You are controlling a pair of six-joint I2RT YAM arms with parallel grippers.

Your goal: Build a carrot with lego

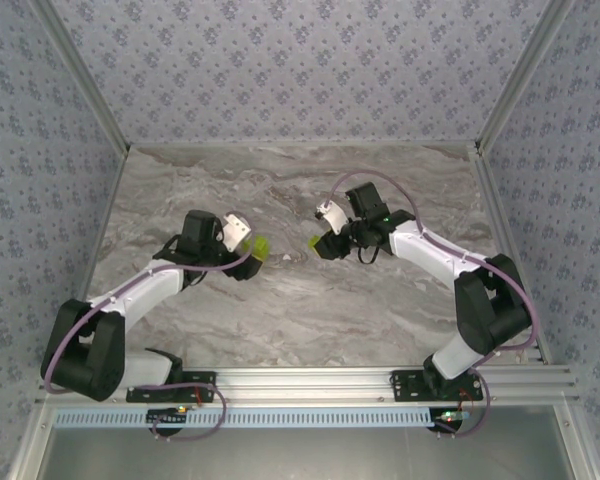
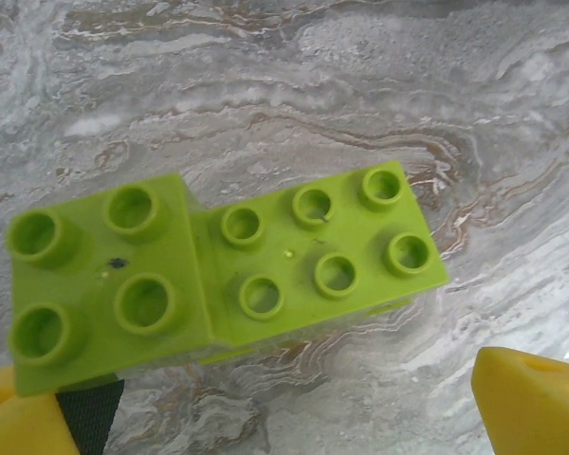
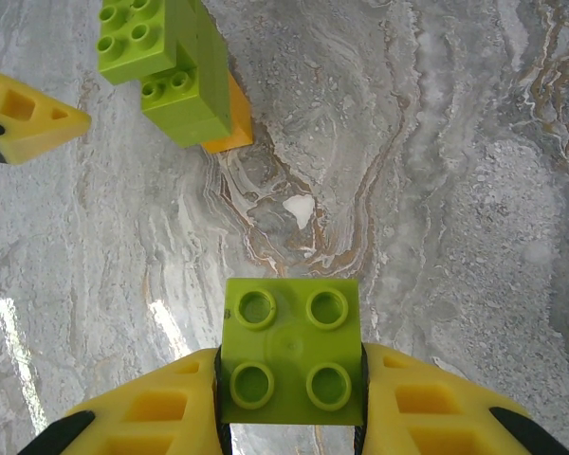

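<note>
The carrot (image 2: pixel 218 270) is half built and sits mid-table on the marble table (image 1: pixel 280 330), just ahead of the left gripper (image 2: pixel 277 403). From the left wrist cam it's a lime 2x2 block stepped above a longer lime block, studs up. From the right wrist cam an orange brick (image 3: pixel 229 118) peeks out at the base, so the stack seems to rest w/ its orange end down. Left gripper is spread wide, yellow fingers (image 2: pixel 526 398) at either side. One tip is v. close to the build, but contact can't be told. Prob. it waits there so it can brace the stack w/o knocking it. Right gripper (image 3: pixel 289 374) is pinched tight on a loose green brick (image 3: pixel 289 346), a 2x2 held by its side walls w/ studs facing the cam. Gripping the flanks leaves top & bottom free, which a press-on needs. That brick is near the carrot but apart from it, w/ bare marble btw. them; it's lifted off the table. My read: the step in hand is adding this leaf piece. Next move needs the brick lined up over free studs & pushed down square, w/ the left side bracing, else the small stack may tip or slide.
</note>
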